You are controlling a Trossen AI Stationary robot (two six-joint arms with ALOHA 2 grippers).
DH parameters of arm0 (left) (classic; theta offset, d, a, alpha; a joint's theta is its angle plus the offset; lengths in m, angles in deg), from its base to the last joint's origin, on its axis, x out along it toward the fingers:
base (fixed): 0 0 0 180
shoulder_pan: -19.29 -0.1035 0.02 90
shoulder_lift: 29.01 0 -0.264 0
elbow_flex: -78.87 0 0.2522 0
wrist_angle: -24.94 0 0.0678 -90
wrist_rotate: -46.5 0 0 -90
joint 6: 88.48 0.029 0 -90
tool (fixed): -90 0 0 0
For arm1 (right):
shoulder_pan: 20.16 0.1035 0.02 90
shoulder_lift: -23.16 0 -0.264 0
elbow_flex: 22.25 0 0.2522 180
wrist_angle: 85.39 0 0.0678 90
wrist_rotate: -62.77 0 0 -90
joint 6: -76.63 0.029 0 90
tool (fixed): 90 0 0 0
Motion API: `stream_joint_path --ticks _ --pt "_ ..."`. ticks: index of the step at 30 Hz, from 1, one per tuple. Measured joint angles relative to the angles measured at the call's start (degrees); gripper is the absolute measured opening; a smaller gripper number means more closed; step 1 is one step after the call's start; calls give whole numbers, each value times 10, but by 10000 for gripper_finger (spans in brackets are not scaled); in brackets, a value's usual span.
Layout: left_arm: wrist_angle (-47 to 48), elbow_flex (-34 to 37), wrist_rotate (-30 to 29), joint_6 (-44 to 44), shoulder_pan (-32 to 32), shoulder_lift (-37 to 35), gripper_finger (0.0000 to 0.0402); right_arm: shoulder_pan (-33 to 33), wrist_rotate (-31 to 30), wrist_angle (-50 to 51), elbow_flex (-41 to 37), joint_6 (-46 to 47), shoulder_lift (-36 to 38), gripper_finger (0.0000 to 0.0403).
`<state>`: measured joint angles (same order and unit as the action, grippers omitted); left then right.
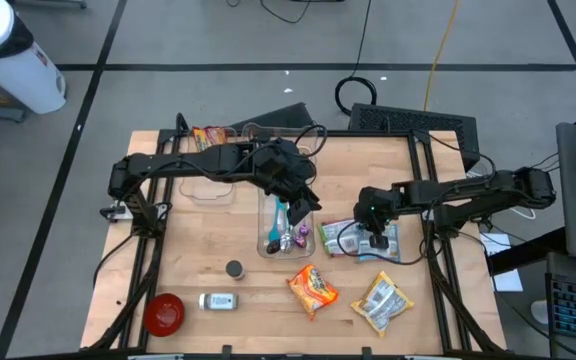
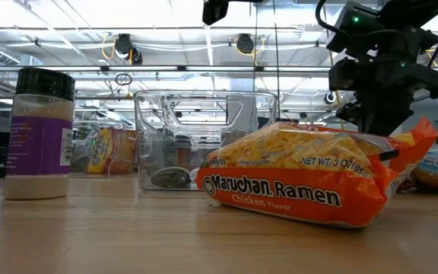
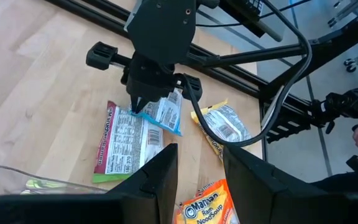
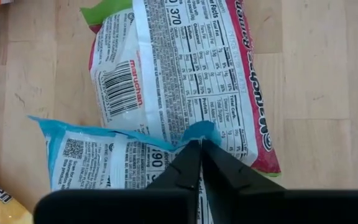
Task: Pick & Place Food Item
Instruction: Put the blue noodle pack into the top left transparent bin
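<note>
Right gripper [image 4: 199,149] jaws pinched on blue ramen packet [image 4: 98,162], apparently its edge, left gripper [image 3: 197,177] jaws apart, empty

The orange packet [image 2: 318,179] in the low view read "Maruchan Ramen", with "Chicken Flavor" beneath and "NET WT. 3 OZ (85" along its upper edge. In the left wrist view the same packet [image 3: 207,205] showed part of its brand and "Ramen Noodle Soup". In the right wrist view the red-edged packet [image 4: 185,68] carried a nutrition panel where "370" could be read, and a barcode marked "maruchan". The blue packet [image 4: 98,162] bore a QR code and "190".
</note>
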<state>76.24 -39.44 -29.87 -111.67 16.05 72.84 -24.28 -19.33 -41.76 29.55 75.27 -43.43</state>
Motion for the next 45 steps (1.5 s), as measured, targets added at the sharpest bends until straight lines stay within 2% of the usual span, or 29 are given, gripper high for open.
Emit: stream_joint_path --ticks 8,15,21,27,37,45 --pt "0 0 -2 -13 3 0 134 0 -2 -13 0 36 25 1" --pt "-2 0 -2 -14 12 0 134 0 -3 -35 0 93 121 0" --pt "-10 0 -13 -50 15 0 134 0 -7 -52 0 149 205 0" --pt "-53 0 -37 -94 15 0 134 0 -72 -98 0 209 254 0" --pt "-105 0 -138 -137 15 0 134 0 -230 -250 0 260 249 0" --pt "-91 0 -187 -115 13 0 134 -5 -214 -322 0 252 217 0"
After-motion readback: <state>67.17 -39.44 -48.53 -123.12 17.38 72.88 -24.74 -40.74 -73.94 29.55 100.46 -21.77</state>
